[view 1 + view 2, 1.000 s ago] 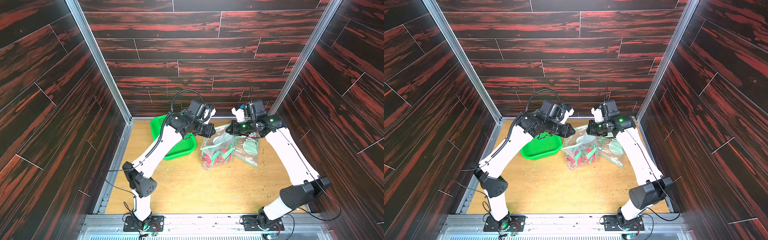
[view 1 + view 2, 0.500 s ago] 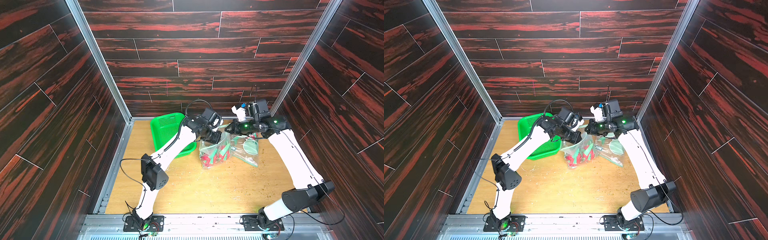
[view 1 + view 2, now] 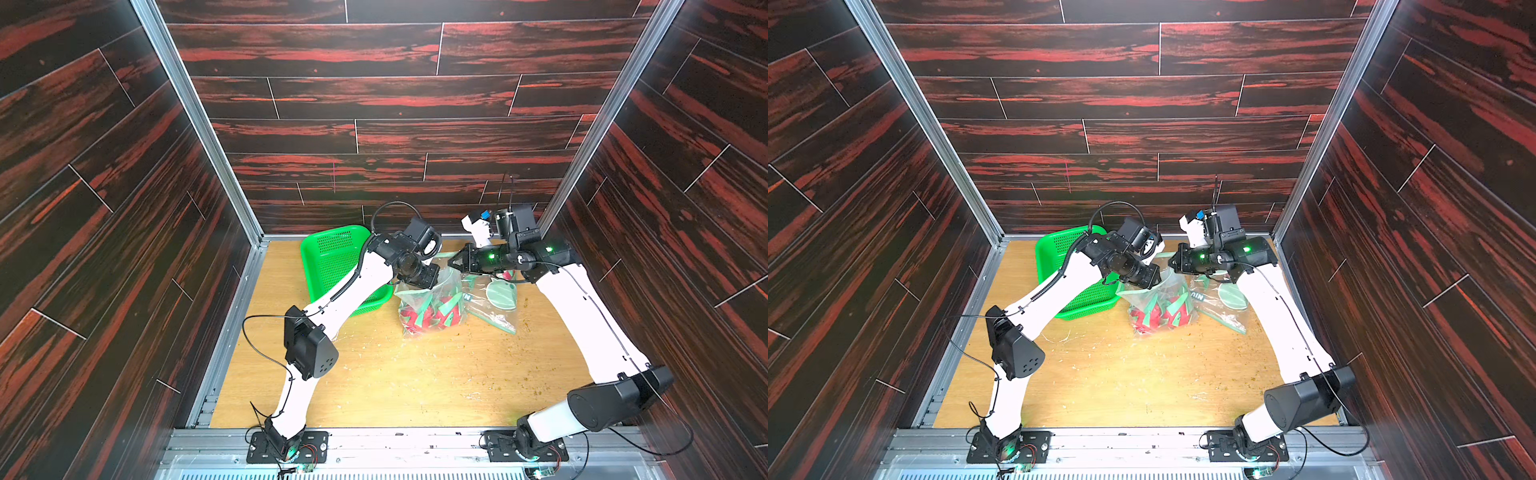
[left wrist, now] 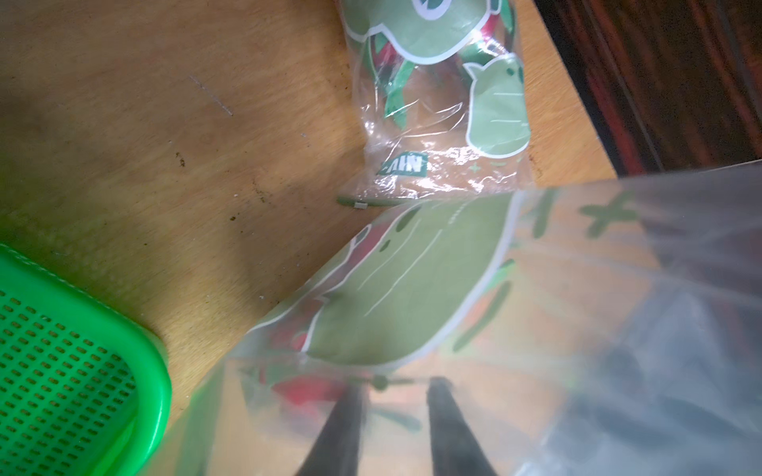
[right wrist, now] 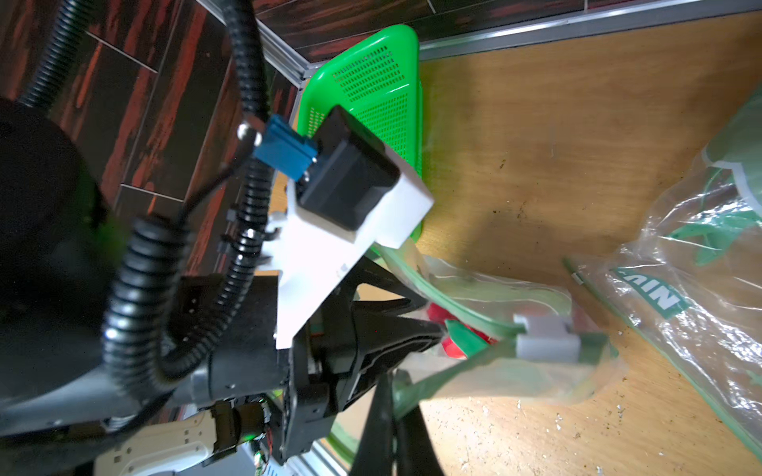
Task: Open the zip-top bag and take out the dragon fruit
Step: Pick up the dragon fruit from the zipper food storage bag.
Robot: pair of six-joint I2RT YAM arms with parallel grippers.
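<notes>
Toward the far edge of the desk [image 3: 395, 382], about midway along it, the zip-top bag [image 3: 432, 303] stands pulled up with its mouth open. The dragon fruit [image 3: 430, 322] is inside, red and green through the plastic. The right claw [image 3: 452, 263] is clenched on the bag's rim, while the left claw [image 5: 433, 317] has its fingers parted at the mouth. A green basket [image 3: 332, 257] sits by the far-left corner, and a second bag [image 3: 494, 301] lies just beside the first, toward the right edge.
</notes>
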